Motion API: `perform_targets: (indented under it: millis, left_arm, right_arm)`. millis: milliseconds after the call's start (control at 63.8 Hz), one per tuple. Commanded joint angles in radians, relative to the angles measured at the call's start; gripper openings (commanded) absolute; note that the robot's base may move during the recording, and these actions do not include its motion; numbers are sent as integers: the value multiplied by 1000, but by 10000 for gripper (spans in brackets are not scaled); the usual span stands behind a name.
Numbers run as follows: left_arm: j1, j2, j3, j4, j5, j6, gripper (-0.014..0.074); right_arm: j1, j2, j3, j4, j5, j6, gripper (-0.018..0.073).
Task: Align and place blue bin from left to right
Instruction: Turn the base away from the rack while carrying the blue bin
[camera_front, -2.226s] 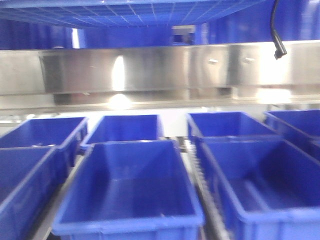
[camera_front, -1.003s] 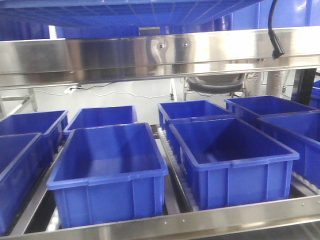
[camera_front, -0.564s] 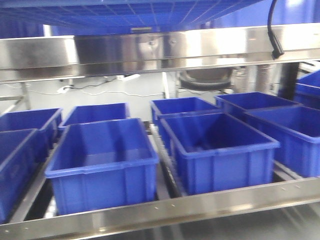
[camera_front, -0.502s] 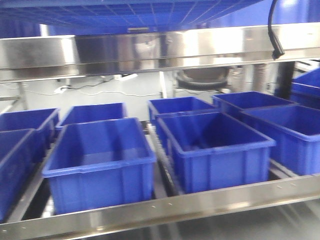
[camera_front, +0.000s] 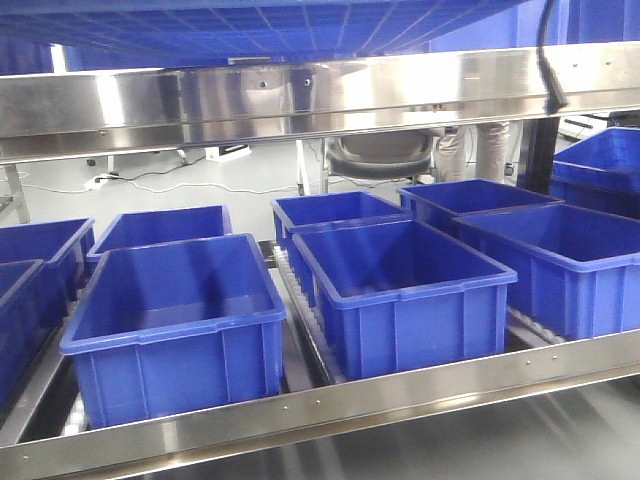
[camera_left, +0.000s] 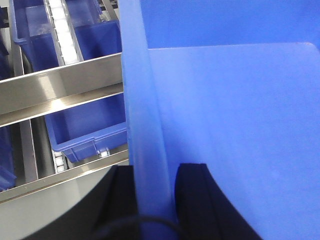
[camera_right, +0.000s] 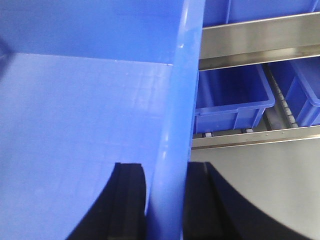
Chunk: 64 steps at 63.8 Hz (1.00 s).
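The blue bin (camera_front: 300, 25) is held up high; only its waffle-grid underside shows along the top edge of the front view. In the left wrist view its pale blue wall and rim (camera_left: 145, 125) run up between the black fingers (camera_left: 192, 200) of my left gripper (camera_left: 155, 172), which is shut on that rim. My right gripper (camera_right: 165, 172) is shut on the opposite rim (camera_right: 180, 100), with one finger inside the bin and one outside. The bin's smooth inner face (camera_right: 80, 115) fills the left of the right wrist view.
A steel shelf beam (camera_front: 300, 95) crosses just under the held bin. Below it, several open blue crates (camera_front: 175, 320) (camera_front: 400, 290) (camera_front: 560, 255) sit in rows on roller tracks (camera_front: 300, 320) behind a steel front rail (camera_front: 350, 405). A black cable (camera_front: 548, 60) hangs at the upper right.
The front view has pulled back and shifted right: the lower crates slid left in the frame and the front rail came into sight. The held bin stays at the top edge.
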<state>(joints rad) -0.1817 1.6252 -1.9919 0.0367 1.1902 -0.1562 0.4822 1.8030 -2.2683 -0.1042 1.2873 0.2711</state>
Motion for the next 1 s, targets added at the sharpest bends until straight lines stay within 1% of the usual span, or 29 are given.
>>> perform_targets:
  millis: [0, 987]
  left_arm:
    - [8, -20, -17, 54, -64, 17, -15]
    - [8, -20, -17, 55, -64, 17, -15]
  right_arm:
    - [-10, -29, -11, -58, -66, -37, -78]
    - [-10, -29, -11, -58, -66, -37, -78]
